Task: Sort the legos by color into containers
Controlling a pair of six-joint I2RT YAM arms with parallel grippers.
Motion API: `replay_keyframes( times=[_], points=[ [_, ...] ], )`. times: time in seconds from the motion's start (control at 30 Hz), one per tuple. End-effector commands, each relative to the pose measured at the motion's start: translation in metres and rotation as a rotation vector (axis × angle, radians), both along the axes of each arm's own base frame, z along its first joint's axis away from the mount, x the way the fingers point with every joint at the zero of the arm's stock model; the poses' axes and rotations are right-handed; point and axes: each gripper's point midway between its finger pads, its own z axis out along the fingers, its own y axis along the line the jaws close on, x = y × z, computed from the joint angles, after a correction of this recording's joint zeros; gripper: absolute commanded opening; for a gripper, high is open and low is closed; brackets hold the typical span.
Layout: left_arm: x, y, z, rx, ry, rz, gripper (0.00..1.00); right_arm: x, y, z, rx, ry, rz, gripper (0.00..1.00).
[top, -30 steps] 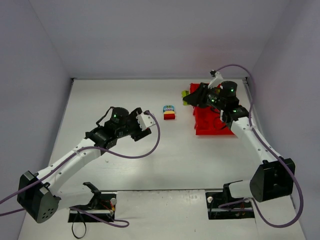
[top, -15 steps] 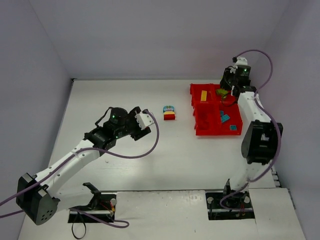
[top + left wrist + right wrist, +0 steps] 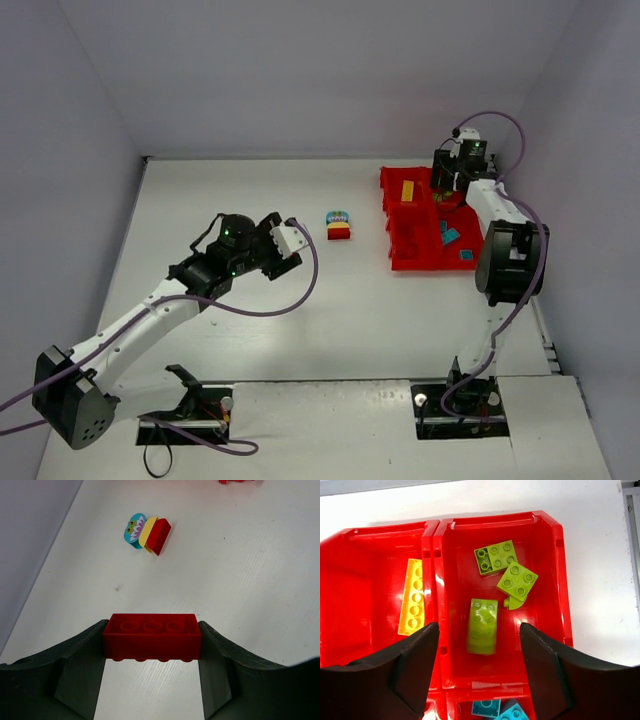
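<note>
Your left claw is clamped on a red brick, lower centre, likely for binning by colour. Your right claw stands apart over green bricks in the tray.

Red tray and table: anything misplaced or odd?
Bins look right: green bricks together, the yellow brick alone next door, teal bricks in a third. The odd one is on the table: a teal, yellow and red cluster lying on its side, apparently stuck together, so it can't go in one bin as is.
</note>
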Motion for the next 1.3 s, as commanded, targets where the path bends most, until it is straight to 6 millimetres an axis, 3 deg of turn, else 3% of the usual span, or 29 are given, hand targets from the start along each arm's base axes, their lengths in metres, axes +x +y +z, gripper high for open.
replay_keyframes(
  times=[0.0, 0.13, 0.17, 0.2, 0.23, 0.27, 0.3, 0.37, 0.4, 0.47, 0.57, 0.7, 0.93, 1.27],
  points=[
    [0.005, -0.007, 0.041, -0.084, -0.105, -0.017, 0.02, 0.005, 0.004, 0.092, -0.007, -0.202, 0.015, 0.63],
    [0.003, -0.008, 0.043, -0.092, -0.107, -0.029, 0.02, -0.020, 0.031, 0.118, 0.096, -0.238, 0.070, 0.64],
    [0.002, -0.009, 0.045, -0.100, -0.114, -0.035, 0.02, -0.028, 0.047, 0.122, 0.132, -0.240, 0.106, 0.63],
    [0.001, -0.009, 0.046, -0.104, -0.118, -0.040, 0.02, -0.041, 0.071, 0.141, 0.205, -0.269, 0.181, 0.63],
    [0.000, -0.009, 0.046, -0.107, -0.124, -0.047, 0.03, -0.053, 0.087, 0.136, 0.248, -0.249, 0.220, 0.63],
    [-0.001, -0.010, 0.047, -0.111, -0.132, -0.054, 0.03, -0.064, 0.116, 0.138, 0.290, -0.242, 0.288, 0.63],
    [-0.001, -0.011, 0.048, -0.113, -0.137, -0.059, 0.03, -0.080, 0.139, 0.154, 0.348, -0.264, 0.357, 0.63],
    [-0.002, -0.011, 0.050, -0.120, -0.145, -0.066, 0.03, -0.103, 0.172, 0.149, 0.420, -0.237, 0.433, 0.64],
    [-0.003, -0.012, 0.051, -0.123, -0.149, -0.069, 0.03, -0.118, 0.197, 0.167, 0.458, -0.278, 0.507, 0.64],
    [-0.005, -0.013, 0.051, -0.130, -0.147, -0.081, 0.03, -0.150, 0.236, 0.176, 0.579, -0.270, 0.635, 0.67],
    [-0.007, -0.014, 0.054, -0.138, -0.155, -0.093, 0.03, -0.183, 0.265, 0.185, 0.678, -0.246, 0.735, 0.70],
    [-0.008, -0.015, 0.056, -0.142, -0.160, -0.098, 0.03, -0.230, 0.320, 0.190, 0.735, -0.202, 0.880, 0.74],
    [-0.009, -0.015, 0.056, -0.145, -0.161, -0.099, 0.03, -0.266, 0.369, 0.182, 0.793, -0.161, 0.956, 0.74],
    [-0.012, -0.016, 0.057, -0.151, -0.156, -0.113, 0.03, -0.280, 0.401, 0.163, 0.815, -0.110, 0.989, 0.69]
  ],
)
